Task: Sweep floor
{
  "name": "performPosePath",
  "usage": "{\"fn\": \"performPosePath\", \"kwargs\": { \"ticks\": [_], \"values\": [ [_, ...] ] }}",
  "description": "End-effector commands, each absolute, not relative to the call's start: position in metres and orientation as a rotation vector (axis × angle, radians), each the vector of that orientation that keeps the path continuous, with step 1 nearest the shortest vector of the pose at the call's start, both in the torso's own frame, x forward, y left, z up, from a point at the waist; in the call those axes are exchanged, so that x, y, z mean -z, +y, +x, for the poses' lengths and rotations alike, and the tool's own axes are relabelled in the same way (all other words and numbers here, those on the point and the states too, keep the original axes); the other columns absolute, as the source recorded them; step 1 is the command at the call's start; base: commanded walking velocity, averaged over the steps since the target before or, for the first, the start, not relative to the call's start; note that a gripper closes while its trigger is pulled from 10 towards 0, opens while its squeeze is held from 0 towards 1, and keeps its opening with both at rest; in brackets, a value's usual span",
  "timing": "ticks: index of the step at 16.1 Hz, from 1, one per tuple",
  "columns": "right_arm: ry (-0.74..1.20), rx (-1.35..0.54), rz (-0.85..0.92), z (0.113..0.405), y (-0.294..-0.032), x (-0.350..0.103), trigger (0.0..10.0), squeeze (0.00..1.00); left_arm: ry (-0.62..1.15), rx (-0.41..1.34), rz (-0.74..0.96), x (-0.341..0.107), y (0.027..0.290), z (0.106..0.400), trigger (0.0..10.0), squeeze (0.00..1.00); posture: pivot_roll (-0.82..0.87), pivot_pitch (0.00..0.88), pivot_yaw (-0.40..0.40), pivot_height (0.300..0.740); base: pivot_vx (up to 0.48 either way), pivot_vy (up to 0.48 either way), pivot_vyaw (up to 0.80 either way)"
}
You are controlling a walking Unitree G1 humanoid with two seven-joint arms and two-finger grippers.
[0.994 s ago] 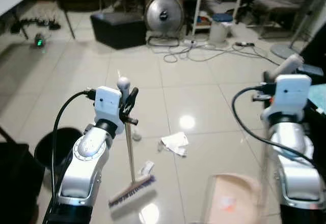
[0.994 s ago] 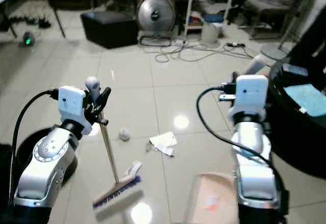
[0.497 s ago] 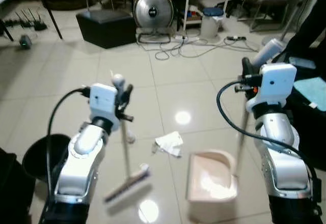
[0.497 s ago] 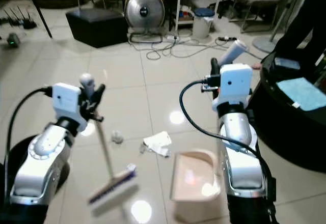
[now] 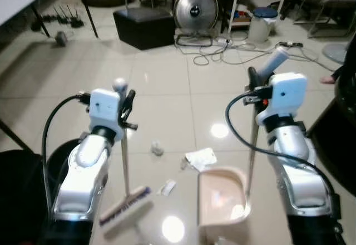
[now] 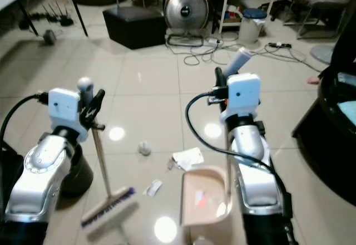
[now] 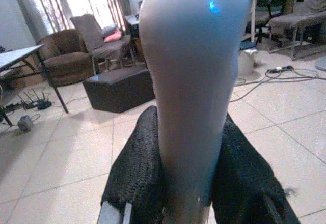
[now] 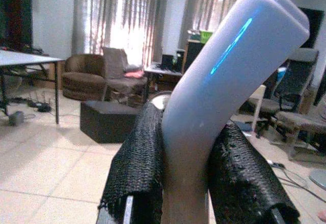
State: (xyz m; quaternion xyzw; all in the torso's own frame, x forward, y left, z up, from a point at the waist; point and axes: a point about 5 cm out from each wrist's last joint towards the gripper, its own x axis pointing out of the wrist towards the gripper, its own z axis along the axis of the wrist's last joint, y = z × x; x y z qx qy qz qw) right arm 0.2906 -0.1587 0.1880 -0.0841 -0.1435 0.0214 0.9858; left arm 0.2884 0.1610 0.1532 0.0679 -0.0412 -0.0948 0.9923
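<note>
While the left gripper [image 5: 125,101] clamps the broom [image 5: 123,200] by its grey handle, brush low on the tile, the right gripper [image 5: 253,81] pinches the dustpan [image 5: 221,197] handle; crumpled paper [image 5: 201,158] lies beside it. Smaller scraps [image 5: 166,187] blur.

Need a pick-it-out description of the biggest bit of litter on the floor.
On the pale tiled floor, find the pink dustpan held upright by the right gripper. Just beyond its far side edge lies a crumpled white paper. It is flat and wide, unlike the small grey ball and tiny scrap nearby.
</note>
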Motion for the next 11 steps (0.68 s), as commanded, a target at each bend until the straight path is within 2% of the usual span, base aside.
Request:
{"fn": "performPosePath", "kwargs": {
  "ticks": [1, 4, 8, 11],
  "values": [
    [-0.311, -0.05, -0.193, 0.2915, -0.1591, -0.1927, 10.0, 0.0, -0.128, 0.208, 0.129, -0.1642, 0.1575, 0.2908, 10.0, 0.0, -0.07, 0.038, 0.009, 0.74, 0.27, 0.0, 0.0],
    [-0.282, -0.102, -0.209, 0.2916, -0.1518, -0.1873, 10.0, 0.0, -0.128, 0.204, 0.133, -0.1651, 0.1589, 0.2914, 10.0, 0.0, -0.06, 0.041, 0.011, 0.74, 0.281, 0.0, 0.0],
    [-0.282, -0.092, -0.203, 0.2931, -0.1517, -0.1856, 10.0, 0.0, -0.127, 0.206, 0.136, -0.1658, 0.1584, 0.2917, 10.0, 0.0, -0.05, 0.037, 0.013, 0.74, 0.299, 0.0, 0.78],
    [-0.302, -0.068, -0.169, 0.2929, -0.154, -0.1867, 10.0, 0.0, -0.128, 0.218, 0.137, -0.1667, 0.1573, 0.2939, 10.0, 0.0, -0.06, 0.036, 0.023, 0.74, 0.301, 0.0, 0.0]
  ]
}}
